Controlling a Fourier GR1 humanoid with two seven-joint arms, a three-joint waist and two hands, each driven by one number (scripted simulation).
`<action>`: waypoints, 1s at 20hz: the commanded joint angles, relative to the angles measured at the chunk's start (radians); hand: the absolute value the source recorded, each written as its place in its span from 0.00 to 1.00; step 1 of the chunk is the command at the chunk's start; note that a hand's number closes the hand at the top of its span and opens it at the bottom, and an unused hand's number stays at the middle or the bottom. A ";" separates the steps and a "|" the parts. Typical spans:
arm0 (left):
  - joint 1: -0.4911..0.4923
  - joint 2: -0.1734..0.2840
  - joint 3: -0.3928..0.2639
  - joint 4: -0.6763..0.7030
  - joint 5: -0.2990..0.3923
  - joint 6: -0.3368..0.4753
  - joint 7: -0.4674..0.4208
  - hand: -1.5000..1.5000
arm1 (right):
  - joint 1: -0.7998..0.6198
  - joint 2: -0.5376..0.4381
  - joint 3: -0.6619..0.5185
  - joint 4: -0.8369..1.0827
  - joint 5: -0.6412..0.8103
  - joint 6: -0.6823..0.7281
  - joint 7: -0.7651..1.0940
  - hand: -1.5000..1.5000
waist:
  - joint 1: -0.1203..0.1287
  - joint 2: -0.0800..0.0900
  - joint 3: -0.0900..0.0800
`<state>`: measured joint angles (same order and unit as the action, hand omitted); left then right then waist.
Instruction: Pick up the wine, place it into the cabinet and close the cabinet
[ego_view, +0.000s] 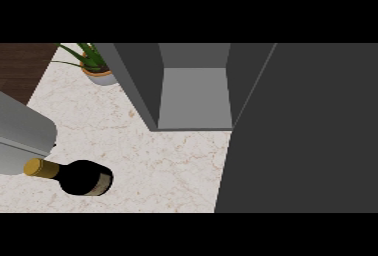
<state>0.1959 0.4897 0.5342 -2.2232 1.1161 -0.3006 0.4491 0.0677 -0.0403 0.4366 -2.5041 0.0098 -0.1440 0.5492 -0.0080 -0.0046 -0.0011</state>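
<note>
Wine bottle (83, 177): dark glass, gold foil cap, pale label band; it stands on the counter, well apart from the cabinet, down and to its left.
Cabinet (193, 90): grey, open, its inside shelf bare and lit; my landmark for everything here.
Cabinet door (303, 130): dark grey panel swung out, filling the space right of the opening.
Counter (170, 165): pale marble, veined, running in front of the cabinet.
Potted plant (92, 62): green spiky leaves in a small pot, just left of the cabinet's left wall.
Appliance: grey, far left of the cabinet, just above the bottle's cap.
My hands: neither shows, so I cannot tell how the fingers are set.
</note>
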 joint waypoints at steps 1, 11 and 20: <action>-0.018 -0.040 -0.029 0.034 -0.067 -0.030 -0.011 0.00 | 0.008 -0.027 0.075 -0.167 0.135 -0.027 0.101 0.00 | -0.002 0.001 0.000; -0.064 -0.078 -0.069 0.173 -0.179 -0.094 -0.034 0.00 | 0.015 -0.074 0.109 -0.198 0.160 -0.089 0.085 0.00 | -0.014 0.000 0.000; -0.031 -0.210 -0.118 0.285 -0.383 -0.233 -0.177 0.00 | -0.011 -0.116 0.125 -0.223 0.174 -0.144 0.132 0.00 | -0.010 -0.002 -0.001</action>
<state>0.1479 0.3253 0.4343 -1.9767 0.8006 -0.4896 0.3187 0.0113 -0.1217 0.5146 -2.5108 0.0473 -0.2679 0.5884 -0.0164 -0.0045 -0.0018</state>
